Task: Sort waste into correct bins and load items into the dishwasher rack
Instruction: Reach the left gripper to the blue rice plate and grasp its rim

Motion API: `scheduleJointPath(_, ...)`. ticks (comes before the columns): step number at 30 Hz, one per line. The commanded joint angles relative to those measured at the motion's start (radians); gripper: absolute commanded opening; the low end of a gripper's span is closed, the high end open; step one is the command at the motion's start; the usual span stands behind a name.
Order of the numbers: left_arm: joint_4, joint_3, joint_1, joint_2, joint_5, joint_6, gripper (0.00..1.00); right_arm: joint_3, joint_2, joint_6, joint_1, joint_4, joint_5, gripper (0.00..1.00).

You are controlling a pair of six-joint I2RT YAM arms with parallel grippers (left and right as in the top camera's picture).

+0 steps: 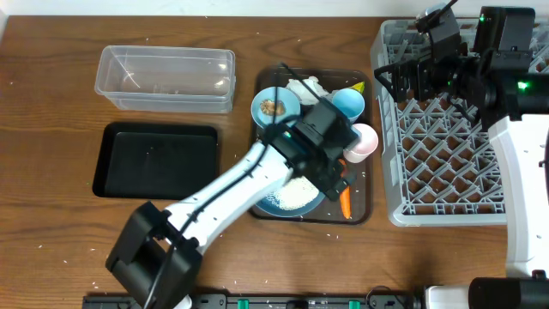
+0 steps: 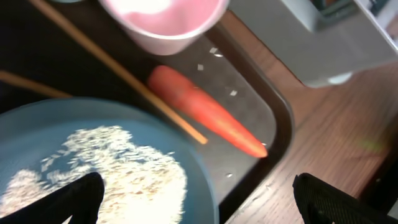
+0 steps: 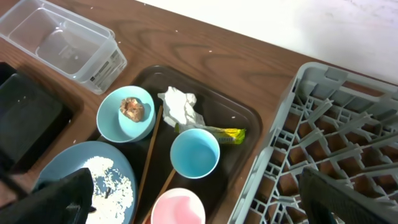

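Note:
On the brown serving tray lie an orange carrot (image 2: 205, 113) (image 1: 345, 202), wooden chopsticks (image 2: 124, 74), a pale pink cup (image 2: 165, 18) (image 3: 179, 208) and a large blue dish (image 2: 186, 155) (image 3: 68, 171) holding white rice (image 2: 93, 168). My left gripper (image 2: 208, 205) (image 1: 340, 176) hangs open just above the dish's edge and the carrot, holding nothing. A small bowl (image 3: 126, 114) with a brown lump, a white tissue (image 3: 180, 106), a yellow-green wrapper (image 3: 217, 132) and a light-blue cup (image 3: 194, 152) sit further back. My right gripper (image 3: 205, 199) (image 1: 399, 79) is open high over the grey rack (image 1: 446, 129).
A clear tub (image 1: 167, 77) and a black tray (image 1: 159, 159) stand left of the serving tray (image 1: 364, 202). The rack's (image 3: 336, 137) left wall stands close to the serving tray's right rim. Stray rice grains dot the table.

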Motion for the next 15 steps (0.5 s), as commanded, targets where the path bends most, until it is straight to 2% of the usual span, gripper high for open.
scheduleJointPath(1,-0.001,0.018,-0.013,0.043,-0.094,0.020,0.96,0.018,-0.008,-0.008,-0.008,-0.009,0.006,0.99)
scheduleJointPath(3,-0.001,0.017,-0.014,0.071,-0.120,0.020,0.84,0.018,-0.008,-0.008,-0.008,-0.009,0.006,0.99)
scheduleJointPath(4,0.001,0.017,-0.014,0.086,-0.125,0.020,0.82,0.018,-0.008,-0.008,-0.007,-0.008,0.006,0.99)
scheduleJointPath(9,0.017,0.017,-0.014,0.185,-0.126,0.000,0.80,0.018,-0.008,-0.008,-0.008,-0.009,0.006,0.99)
scheduleJointPath(12,0.018,0.023,-0.014,0.185,-0.127,-0.003,0.78,0.018,-0.008,-0.008,-0.008,-0.010,0.006,0.99)
scheduleJointPath(15,0.018,0.023,-0.014,0.184,-0.132,-0.003,0.60,0.018,-0.008,-0.008,-0.008,-0.009,0.006,0.99)
